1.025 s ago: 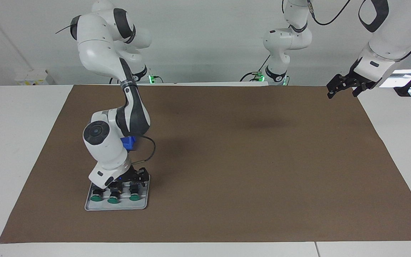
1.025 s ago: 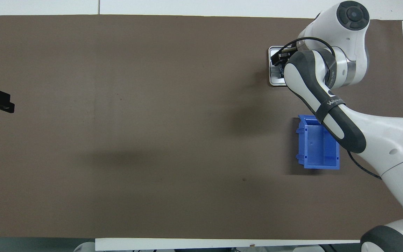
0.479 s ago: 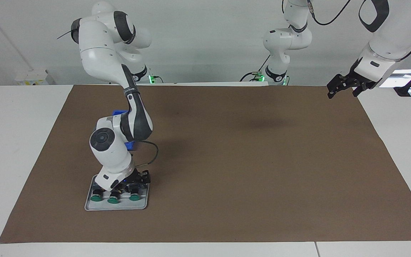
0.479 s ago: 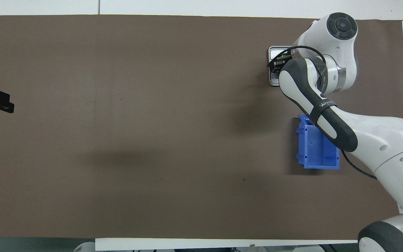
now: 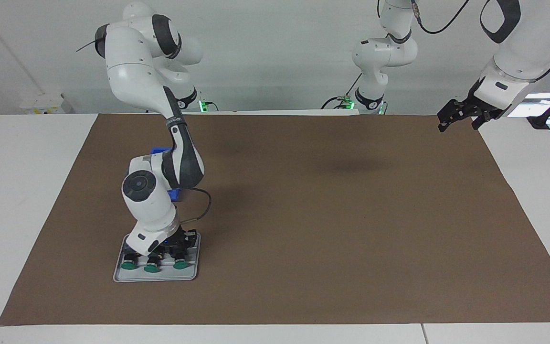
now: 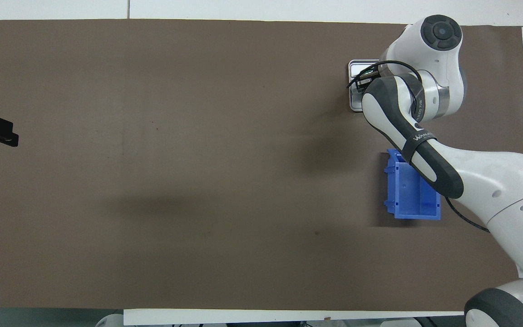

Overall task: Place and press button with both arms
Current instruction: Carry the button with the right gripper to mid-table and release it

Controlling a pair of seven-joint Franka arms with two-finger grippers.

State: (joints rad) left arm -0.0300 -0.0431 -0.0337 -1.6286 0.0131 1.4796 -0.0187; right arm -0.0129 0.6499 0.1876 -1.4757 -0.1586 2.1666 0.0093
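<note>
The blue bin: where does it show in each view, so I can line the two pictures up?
Facing view: the blue bin is mostly hidden by the right arm; only corners show, nearer to the robots than the grey tray.
Overhead view: the blue bin is in plain sight, partly crossed by the right arm's forearm.
Shared landmark: the grey tray at the right arm's end of the table.

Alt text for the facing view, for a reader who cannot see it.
The right gripper is down among three green-capped buttons on a grey tray, with a blue bin nearer the robots. The left gripper waits, open, over the brown mat.
</note>
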